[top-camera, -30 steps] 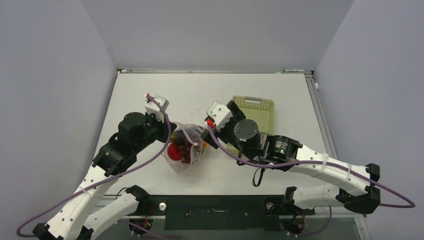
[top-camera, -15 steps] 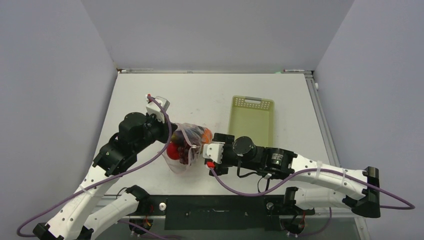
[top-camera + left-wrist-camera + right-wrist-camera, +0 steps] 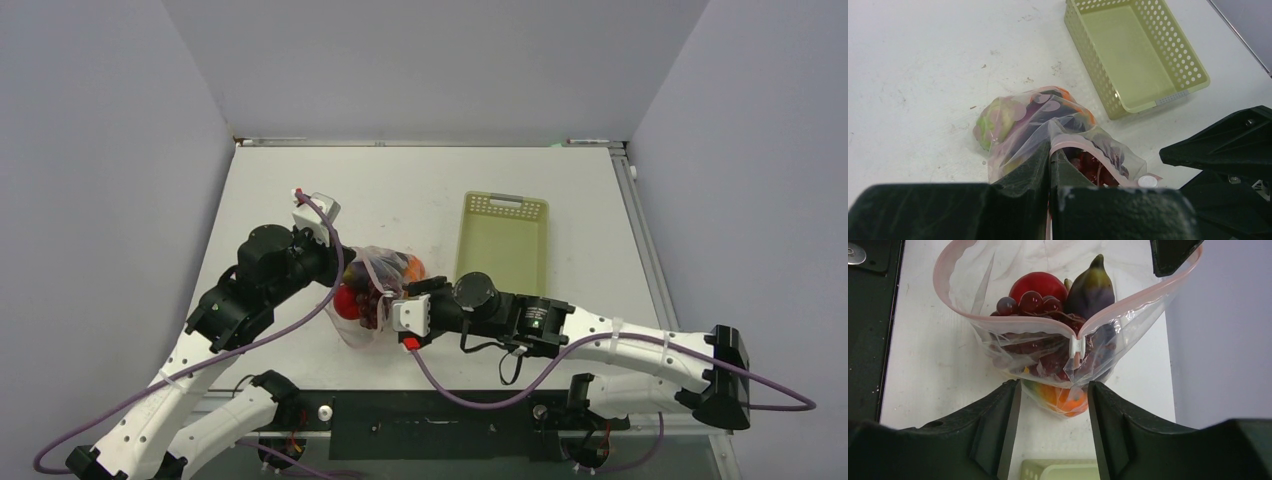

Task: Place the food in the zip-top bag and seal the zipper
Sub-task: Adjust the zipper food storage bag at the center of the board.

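The clear zip-top bag point(image 3: 372, 300) stands on the table with its mouth open. It holds a red tomato point(image 3: 1038, 285), a dark fig point(image 3: 1091, 287), grapes point(image 3: 1030, 305), an orange point(image 3: 1066, 399) and a green apple point(image 3: 993, 122). The pink zipper strip point(image 3: 968, 315) gapes in a loop, with a white slider point(image 3: 1076, 347) at its near end. My left gripper point(image 3: 1049, 156) is shut on the strip at the bag's left side point(image 3: 345, 275). My right gripper point(image 3: 1053, 390) is open and empty, its jaws apart just short of the slider end, right of the bag point(image 3: 392, 302).
A pale yellow-green mesh basket point(image 3: 505, 240) lies behind the right arm, and shows far right in the left wrist view point(image 3: 1133, 55). The black base rail point(image 3: 430, 410) runs along the table's near edge.
My right arm has swung from beside the basket down towards the front and now faces the bag's right end. The left gripper and the bag have stayed put.
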Motion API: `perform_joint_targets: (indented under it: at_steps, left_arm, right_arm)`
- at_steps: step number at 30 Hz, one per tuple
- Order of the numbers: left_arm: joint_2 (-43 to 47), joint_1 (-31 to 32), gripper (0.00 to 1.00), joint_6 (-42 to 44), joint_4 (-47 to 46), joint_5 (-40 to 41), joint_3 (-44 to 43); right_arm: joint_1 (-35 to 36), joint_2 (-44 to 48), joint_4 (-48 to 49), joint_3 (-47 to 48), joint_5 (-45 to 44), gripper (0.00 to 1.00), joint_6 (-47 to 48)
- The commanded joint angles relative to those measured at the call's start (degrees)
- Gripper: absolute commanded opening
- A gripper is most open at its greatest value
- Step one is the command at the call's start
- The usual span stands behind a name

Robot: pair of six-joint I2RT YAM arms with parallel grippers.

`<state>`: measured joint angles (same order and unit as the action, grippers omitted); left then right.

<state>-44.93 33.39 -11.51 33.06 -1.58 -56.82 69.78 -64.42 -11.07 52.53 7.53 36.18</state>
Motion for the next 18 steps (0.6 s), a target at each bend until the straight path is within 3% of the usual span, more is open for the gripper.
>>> perform_joint_targets:
  at_steps: [1,8,18]
  left_arm:
    - [0.3,-0.3,0.00,-0.1,-3.6,-0.8,-0.4]
    - [0.3,-0.3,0.00,-0.1,-3.6,-0.9,-0.3]
    - [0.2,-0.3,0.00,-0.1,-3.7,-0.9,-0.4]
  right_arm:
    - [-0.3,-1.3,6.5,0.5,1.9,0.50,1.6]
    - [-1.3,-2.8,8.4,0.7,2.4,0.38,1.7]
    - [-2.6,-3.7,12.2,-0.3,3.1,0.30,0.9]
